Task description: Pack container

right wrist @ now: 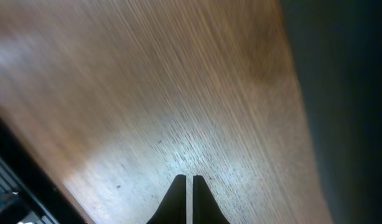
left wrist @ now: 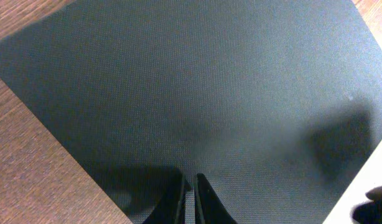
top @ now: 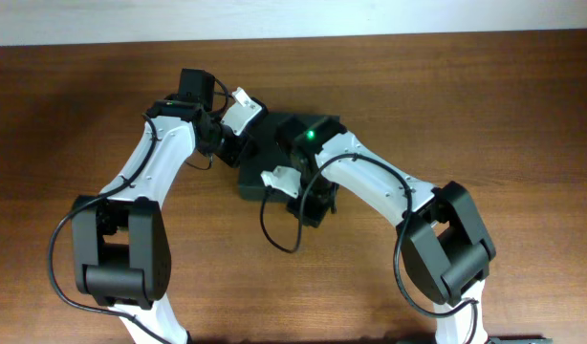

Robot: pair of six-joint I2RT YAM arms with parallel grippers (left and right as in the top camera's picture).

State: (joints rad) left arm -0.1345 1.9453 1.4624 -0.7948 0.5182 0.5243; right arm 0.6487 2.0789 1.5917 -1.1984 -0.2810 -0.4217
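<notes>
— Where was the container (top: 252, 180) seen?
— Midway on the table (top: 485, 105), lid (left wrist: 197, 93) down. The left gripper (left wrist: 190, 193) was held closed over the lid, the right gripper (right wrist: 188, 199) closed beside it (nothing gripped).
— The step?
— Closing, it was judged; a firm press was called for.

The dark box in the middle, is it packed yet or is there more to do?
Apparently done: no loose items show on the table, and the container shows only its flat dark lid in the left wrist view. In hand: the left pincer, shut and empty, is at that lid; the right pincer, also shut, is over bare wood beside the box. Left: perhaps pressing the lid down.
</notes>
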